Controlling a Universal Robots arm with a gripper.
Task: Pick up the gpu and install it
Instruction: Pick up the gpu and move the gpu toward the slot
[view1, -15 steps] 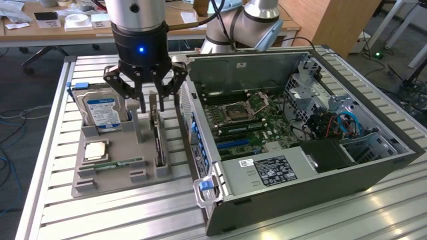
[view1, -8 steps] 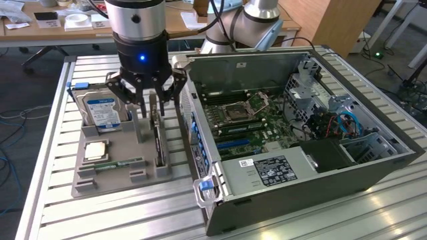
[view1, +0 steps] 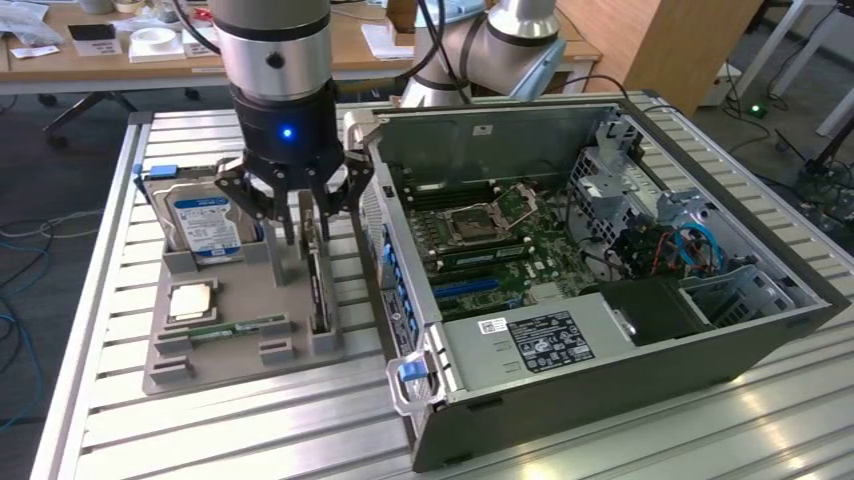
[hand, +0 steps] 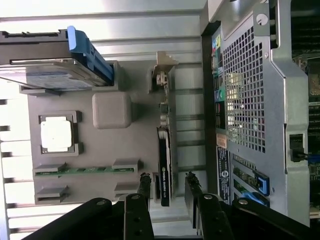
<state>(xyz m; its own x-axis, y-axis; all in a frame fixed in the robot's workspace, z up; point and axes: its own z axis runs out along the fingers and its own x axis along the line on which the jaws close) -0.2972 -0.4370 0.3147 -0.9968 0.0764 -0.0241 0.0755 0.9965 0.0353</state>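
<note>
The gpu (view1: 318, 292) stands on edge in a slot of the grey holder tray (view1: 234, 365), a thin dark card with a green edge. My gripper (view1: 304, 212) hangs straight above the part away from its bracket, open. In the wrist view the gpu (hand: 164, 160) runs lengthwise with its pale metal bracket at one end. My gripper (hand: 168, 186) has one black finger (hand: 145, 182) on each side of the card's other end, with a gap on both sides. The open computer case (view1: 601, 270) lies beside the tray on the exterior view's right, motherboard (view1: 494, 240) exposed.
On the tray a silver blue-labelled hard drive (view1: 207, 222) stands upright, with a CPU chip (view1: 191, 300) lying flat and a green RAM stick (view1: 240, 327) on edge. The case's perforated rear wall (hand: 247, 100) sits close alongside the gpu. Everything rests on a slatted aluminium table (view1: 200, 430).
</note>
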